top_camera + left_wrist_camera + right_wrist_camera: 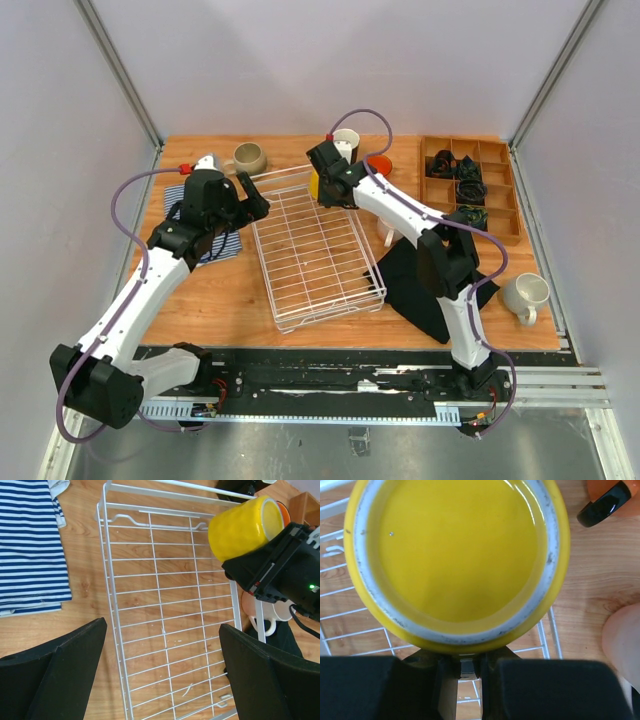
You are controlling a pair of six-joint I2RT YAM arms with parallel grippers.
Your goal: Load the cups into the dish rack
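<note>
- The dish rack [330, 312] held no cup.
- The right gripper [465, 666] was clamped on the yellow cup [243, 526] above the rack's far corner.
- The left gripper [162, 667] hovered with its fingers apart.
- Five other cups [525, 294] stood on the table [230, 300].

No text, label, brand, number or sign could be read in any of the 3 views.
</note>
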